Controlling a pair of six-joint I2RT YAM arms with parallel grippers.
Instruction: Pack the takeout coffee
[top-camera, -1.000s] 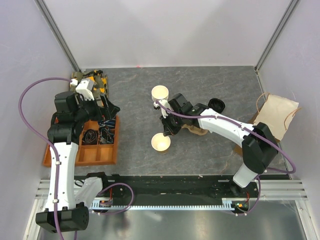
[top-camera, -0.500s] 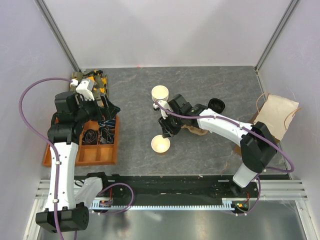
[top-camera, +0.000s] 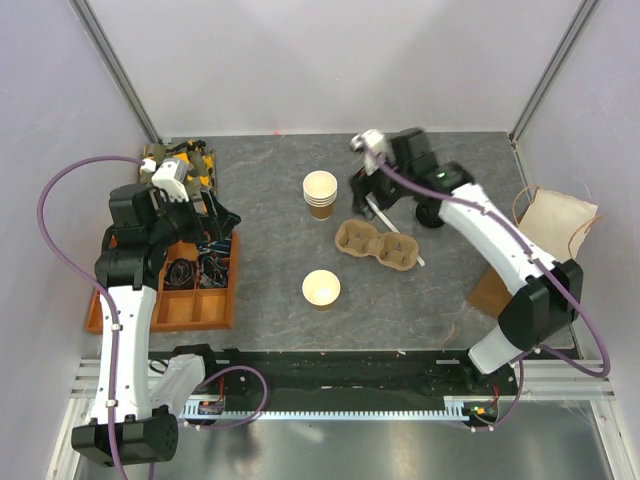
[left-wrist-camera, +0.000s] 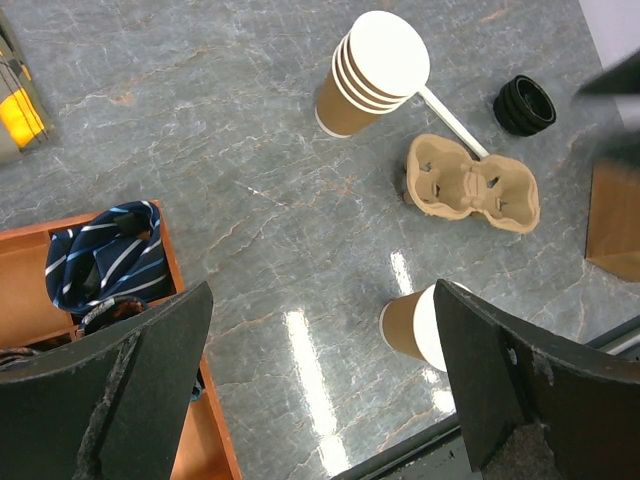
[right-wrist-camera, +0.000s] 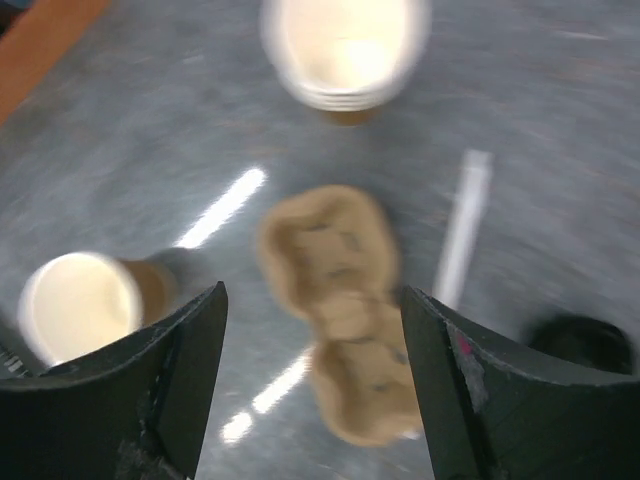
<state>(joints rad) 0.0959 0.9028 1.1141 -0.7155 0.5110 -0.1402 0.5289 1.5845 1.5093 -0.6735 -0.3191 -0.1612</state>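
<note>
Single cup (top-camera: 321, 288) apart from carrier (top-camera: 376, 245), right pincer (top-camera: 368, 196) spread

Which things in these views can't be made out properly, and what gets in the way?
Right wrist view: blur smears everything; the cup carrier and the black lid show no detail.
Left wrist view: a finger of the left gripper hides part of the single cup; the frame edge cuts off the paper bag.
Top view: the right arm covers part of the black lid; the orange tray contents are too small to name.
</note>
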